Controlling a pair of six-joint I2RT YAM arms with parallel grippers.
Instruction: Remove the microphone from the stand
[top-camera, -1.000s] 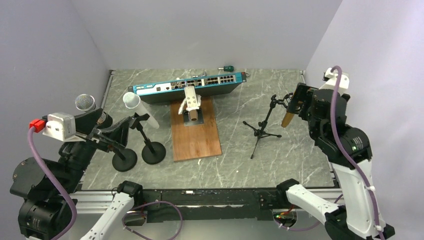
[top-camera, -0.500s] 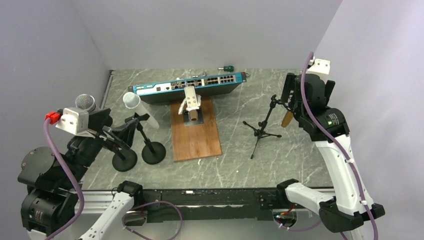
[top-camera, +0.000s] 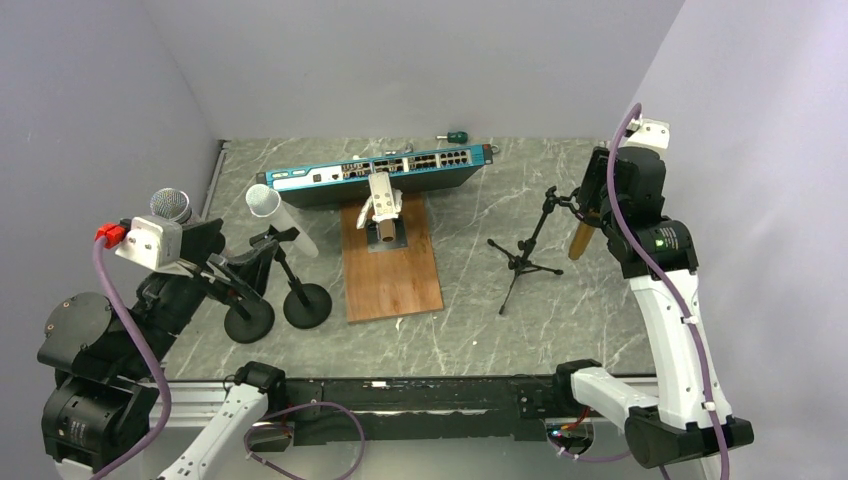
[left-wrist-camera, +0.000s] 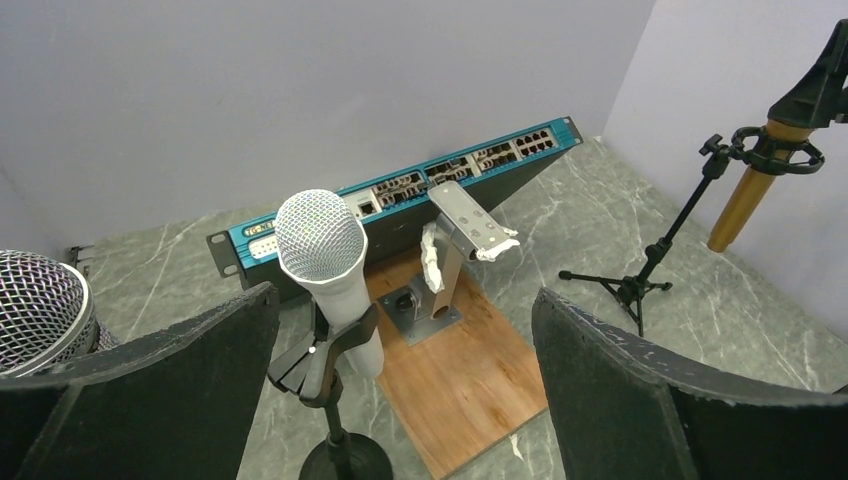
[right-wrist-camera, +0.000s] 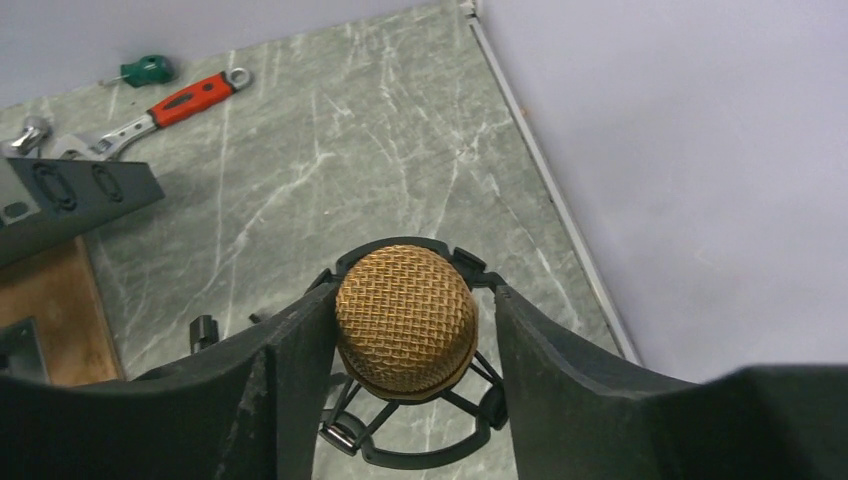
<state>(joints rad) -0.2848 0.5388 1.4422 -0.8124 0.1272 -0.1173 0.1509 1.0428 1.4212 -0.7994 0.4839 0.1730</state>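
Observation:
A gold microphone (top-camera: 578, 240) hangs in a black shock mount (right-wrist-camera: 420, 455) on a small black tripod stand (top-camera: 520, 262) at the right of the table. My right gripper (top-camera: 592, 195) is directly above it. In the right wrist view the gripper (right-wrist-camera: 410, 300) straddles the gold mesh head (right-wrist-camera: 405, 320). The left finger touches the head and a narrow gap shows at the right finger. My left gripper (top-camera: 240, 270) is wide open and empty at the left. In the left wrist view it (left-wrist-camera: 405, 295) faces a white microphone (left-wrist-camera: 325, 250) clipped in its stand.
A second, silver-headed microphone (top-camera: 170, 205) stands at far left; both have round black bases (top-camera: 307, 305). A blue network switch (top-camera: 375, 175) lies at the back. A wooden board (top-camera: 392, 280) carries a metal bracket (top-camera: 383, 205). A red-handled wrench (right-wrist-camera: 165, 105) and a green screwdriver (top-camera: 457, 136) lie behind.
My right arm has moved slightly sideways and down, keeping the gripper over the gold microphone's head. My left arm shifted slightly right, then held still. The stand has shifted slightly.

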